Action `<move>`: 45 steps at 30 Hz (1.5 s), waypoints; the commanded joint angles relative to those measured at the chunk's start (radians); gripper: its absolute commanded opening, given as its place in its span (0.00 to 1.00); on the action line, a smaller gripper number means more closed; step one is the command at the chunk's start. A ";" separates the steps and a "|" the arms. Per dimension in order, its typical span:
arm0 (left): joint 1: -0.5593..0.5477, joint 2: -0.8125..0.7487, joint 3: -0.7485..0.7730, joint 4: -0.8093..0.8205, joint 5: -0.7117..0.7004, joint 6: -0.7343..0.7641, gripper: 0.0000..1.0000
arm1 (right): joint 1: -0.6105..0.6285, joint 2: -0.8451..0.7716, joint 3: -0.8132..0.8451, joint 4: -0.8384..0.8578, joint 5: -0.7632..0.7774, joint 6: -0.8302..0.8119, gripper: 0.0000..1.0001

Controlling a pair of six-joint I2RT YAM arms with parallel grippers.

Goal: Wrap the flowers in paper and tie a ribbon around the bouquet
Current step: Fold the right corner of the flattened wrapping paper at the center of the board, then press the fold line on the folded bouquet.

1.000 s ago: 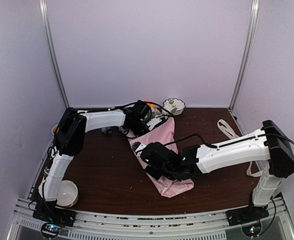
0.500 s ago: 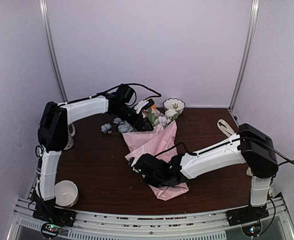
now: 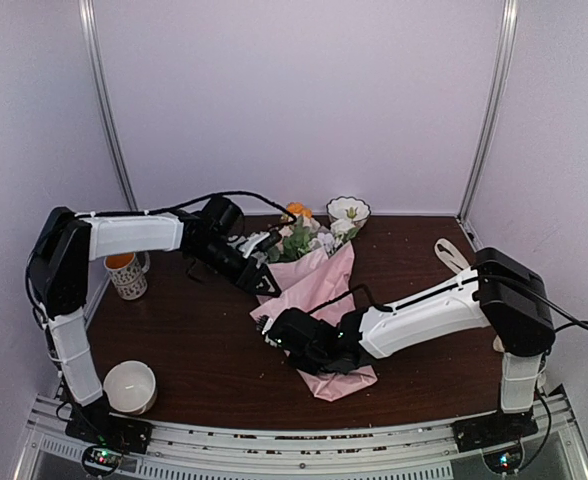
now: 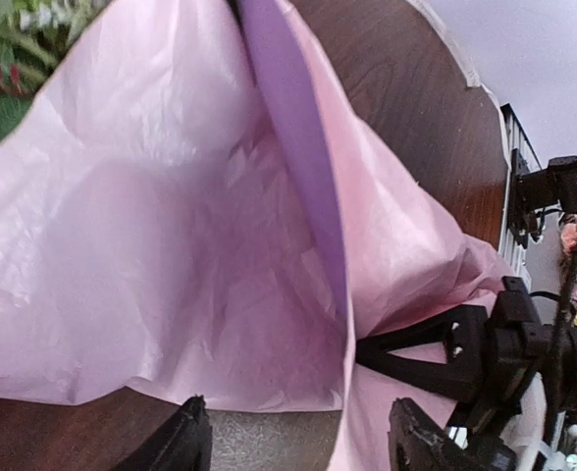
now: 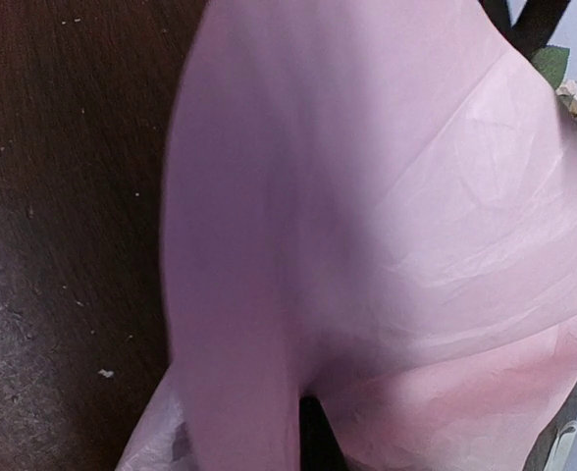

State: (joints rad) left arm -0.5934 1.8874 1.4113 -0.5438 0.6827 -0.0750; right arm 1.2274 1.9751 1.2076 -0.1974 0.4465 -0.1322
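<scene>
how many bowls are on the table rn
2. A plain white bowl sits at the near left corner. A patterned bowl stands at the far edge, just behind the flowers. The paper could hide another.

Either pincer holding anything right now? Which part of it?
Right pincer looks shut on the paper, at its left edge near the narrow lower end. Left pincer is open by the upper edge, holding nothing.
</scene>
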 commanded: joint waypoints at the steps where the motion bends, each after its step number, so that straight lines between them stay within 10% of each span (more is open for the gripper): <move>1: 0.010 0.045 -0.020 0.114 0.116 -0.072 0.65 | 0.008 0.009 0.016 0.005 0.009 -0.019 0.00; 11: 0.008 0.052 -0.099 0.117 0.178 -0.056 0.63 | 0.007 0.009 0.015 0.001 0.026 -0.022 0.00; 19: 0.008 0.053 -0.115 0.086 0.224 -0.024 0.00 | 0.007 0.002 0.015 -0.009 0.050 -0.030 0.01; 30: 0.024 0.173 0.041 0.113 -0.076 0.024 0.00 | 0.011 -0.194 -0.058 -0.031 -0.071 0.007 0.33; 45: 0.027 0.219 0.037 0.155 -0.152 0.107 0.00 | -0.100 -0.513 -0.261 0.054 -0.382 0.212 0.33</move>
State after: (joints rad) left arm -0.5774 2.0869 1.4532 -0.4362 0.5575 -0.0048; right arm 1.1717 1.4429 0.9562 -0.1932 0.1162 -0.0250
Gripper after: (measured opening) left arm 0.010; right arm 0.340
